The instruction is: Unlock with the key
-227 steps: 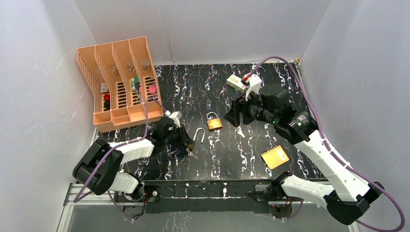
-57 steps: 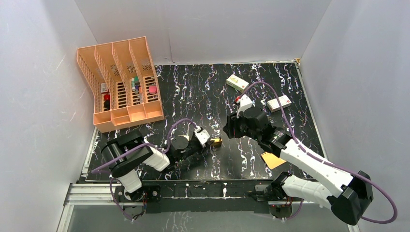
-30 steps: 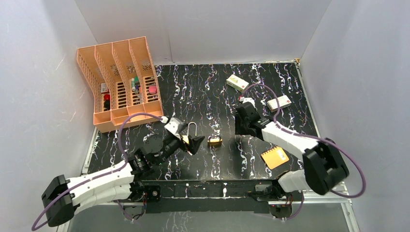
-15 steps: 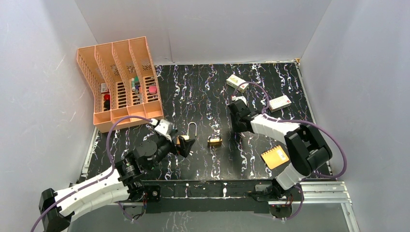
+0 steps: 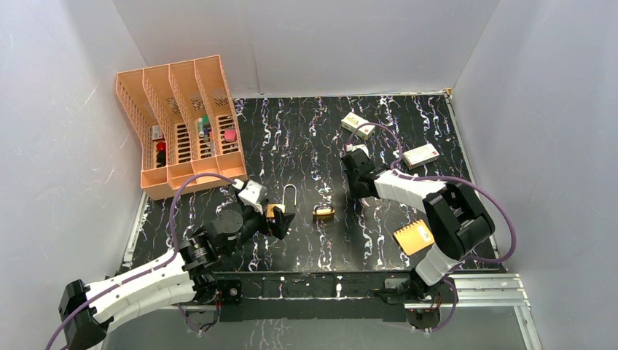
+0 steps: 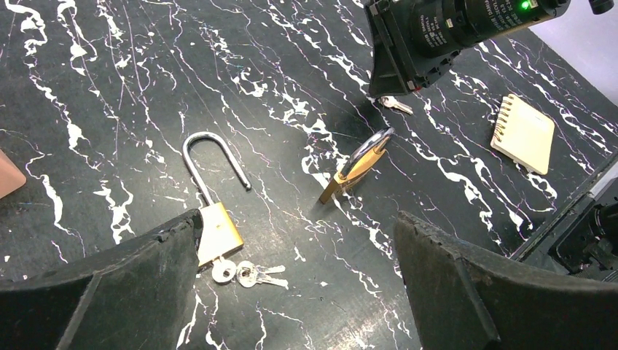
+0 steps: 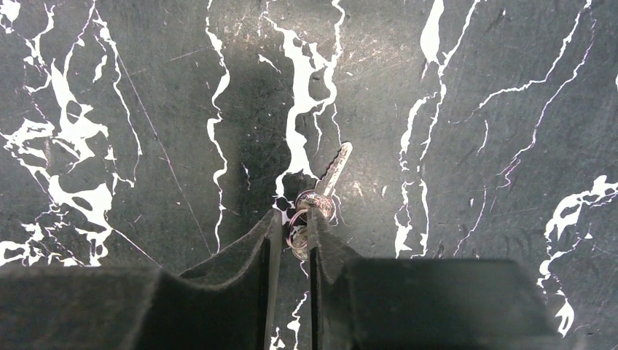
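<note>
- Fingers (image 7: 251,251) of the right gripper (image 7: 290,219) stand almost together, a thin gap between them, tips down at the table (image 7: 452,109). The ring of the key (image 7: 329,177) sits in that gap; whether they pinch it cannot be told.
- The key lies flat on the black marbled table, a little right of the middle. In the right wrist view its blade points away from the fingers and slightly right.
- In the left wrist view the key (image 6: 397,104) shows just under the right gripper's dark body.
- Left of the key and nearer, a second padlock (image 6: 357,164) stands on its edge, apart from both grippers.
- Further left lies an open padlock (image 6: 216,233), its long shackle swung out, with other keys (image 6: 248,273) touching its base.
- The left gripper (image 6: 295,219) hangs above that open padlock with its fingers (image 6: 109,292) spread wide, holding nothing.
- An orange notebook (image 5: 414,237) lies near the right front edge.
- Two white boxes (image 5: 357,124) lie on the far right of the table.
- An orange file rack (image 5: 182,124) stands at the far left.
</note>
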You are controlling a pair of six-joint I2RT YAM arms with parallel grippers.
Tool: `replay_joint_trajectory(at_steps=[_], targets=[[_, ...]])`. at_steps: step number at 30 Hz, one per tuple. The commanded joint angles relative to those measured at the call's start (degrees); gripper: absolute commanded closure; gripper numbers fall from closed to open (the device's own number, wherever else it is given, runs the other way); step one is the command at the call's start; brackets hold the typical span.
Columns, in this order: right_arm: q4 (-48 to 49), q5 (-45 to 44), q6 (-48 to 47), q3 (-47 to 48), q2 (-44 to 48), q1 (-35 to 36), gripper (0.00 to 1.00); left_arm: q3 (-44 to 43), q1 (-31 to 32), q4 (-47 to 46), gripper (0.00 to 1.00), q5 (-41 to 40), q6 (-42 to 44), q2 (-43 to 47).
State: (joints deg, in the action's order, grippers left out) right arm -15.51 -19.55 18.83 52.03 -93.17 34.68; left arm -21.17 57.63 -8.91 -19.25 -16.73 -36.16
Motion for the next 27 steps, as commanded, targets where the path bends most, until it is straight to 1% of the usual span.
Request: replay_joint_trajectory(at_steps=[1, 3, 6, 7, 10, 14, 18, 22, 25, 27], targets=[[0.45, -1.16, -0.31, 1.85, -0.31, 0.13, 0.77, -1.75, 0.29, -0.63, 0.02, -0.18, 0.05, 0.81], [0.04, -1.23, -0.28, 1.82, -0.27, 0.1, 0.88, -1.85, 0.34, -0.51, 0.02, -0.02, 0.03, 0.59], [-1.32, -1.64, 0.02, 2.18, -0.04, 0.13, 0.98, -2.18, 0.36, -0.09, 0.02, 0.25, -0.38, 0.55], [-1.67, -1.74, 0.15, 2.16, 0.62, 0.1, 1.0, -2.33, 0.3, 0.06, 0.02, 0.32, -0.57, 0.5], [-3.08, -1.73, 0.24, 2.39, 4.09, 0.13, 1.0, -3.49, 0.29, 0.72, 0.02, 0.12, -1.35, 0.37], [-8.39, 0.61, 0.6, 4.54, 13.21, 0.16, 1.0, -6.39, 0.29, 1.66, 0.02, -0.35, -2.91, -0.49], [-11.74, 8.14, -1.46, 8.17, 24.46, 0.2, 1.0, -10.49, 0.29, 0.28, 0.02, 0.03, -5.06, -3.07], [-15.68, 18.47, -5.31, 14.22, 32.0, 0.17, 1.0, -15.07, 0.32, -4.34, 0.02, 0.82, -8.18, -7.37], [-17.15, 29.46, -7.53, 18.8, 35.6, 0.21, 1.0, -18.53, 0.3, -9.13, 0.02, 4.76, -7.78, -11.19], [-17.74, 34.78, -8.3, 21.57, 37.1, 0.2, 1.0, -20.74, 0.29, -13.38, 0.02, 8.81, -6.81, -13.3]])
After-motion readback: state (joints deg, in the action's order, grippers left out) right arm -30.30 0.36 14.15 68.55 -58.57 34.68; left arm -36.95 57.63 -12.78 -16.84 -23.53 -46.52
